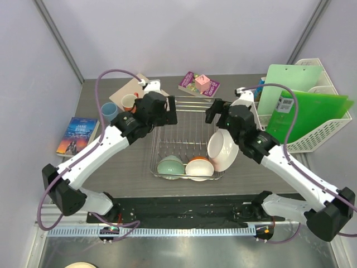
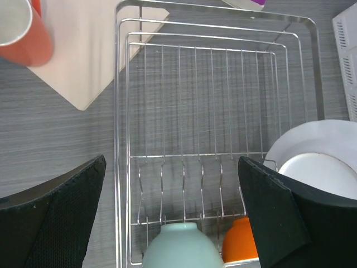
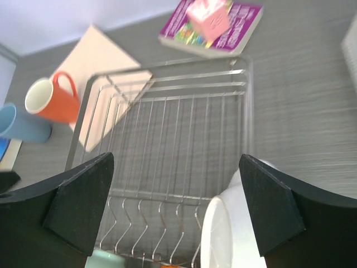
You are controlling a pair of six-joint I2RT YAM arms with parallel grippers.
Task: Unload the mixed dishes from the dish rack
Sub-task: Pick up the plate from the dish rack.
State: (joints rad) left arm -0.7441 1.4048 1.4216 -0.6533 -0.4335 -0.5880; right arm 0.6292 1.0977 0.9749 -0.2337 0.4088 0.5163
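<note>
The rectangular silver wire dish rack (image 1: 187,131) sits mid-table between the two arms, and both grippers hang over its bare far half. The left gripper (image 2: 172,167) is above the far-left part and the right gripper (image 3: 177,162) above the far-right part. Each has its black fingers spread wide with nothing between them. Four dishes are in the rack's near end, closer to the arm bases than either set of fingertips. The pale green bowl (image 1: 170,167) is at the left, the cream bowl with an orange outside (image 1: 199,167) touches it on the right, and the large white round plate (image 1: 222,151) and a white bowl stand on edge against the right side, under the right wrist. Outside the rack, on the table to the far left, the orange-red mug (image 1: 129,102) stands at the edge of a tan flat board (image 1: 129,89). The small light-blue cup (image 1: 109,110) is just beside it, further left — both left of the left gripper.
</note>
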